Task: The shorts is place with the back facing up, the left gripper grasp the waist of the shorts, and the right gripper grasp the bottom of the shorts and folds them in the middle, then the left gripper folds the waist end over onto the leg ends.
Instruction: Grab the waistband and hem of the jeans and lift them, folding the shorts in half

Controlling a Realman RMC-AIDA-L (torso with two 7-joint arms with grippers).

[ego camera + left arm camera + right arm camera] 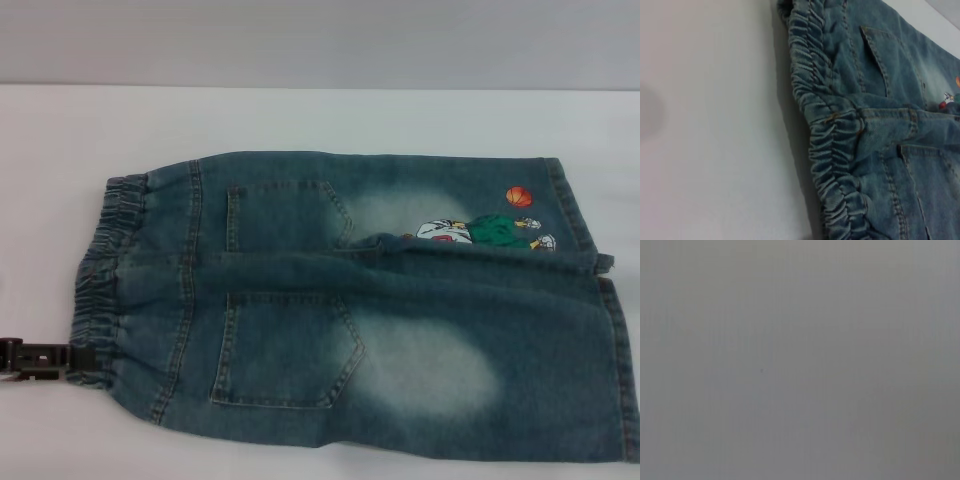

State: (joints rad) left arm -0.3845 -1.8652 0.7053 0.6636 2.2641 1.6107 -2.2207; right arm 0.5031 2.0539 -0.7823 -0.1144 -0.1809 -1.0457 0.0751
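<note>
The shorts (350, 300) lie flat on the white table (300, 115), back up, with both patch pockets showing. The crinkled waist (105, 270) is at the left, and the left wrist view shows it close up as gathered ridges (825, 130). The leg ends (615, 360) are at the right, the far one beside the cartoon figure with the orange basketball (485, 228). My left gripper (85, 358) reaches in from the left edge and meets the near corner of the waist. My right gripper is out of view; its wrist view shows only plain grey.
Bare white tabletop (710, 125) lies left of the waist and beyond the far leg. The near leg hem runs close to the right edge of the head view. A grey wall (320, 40) stands behind the table.
</note>
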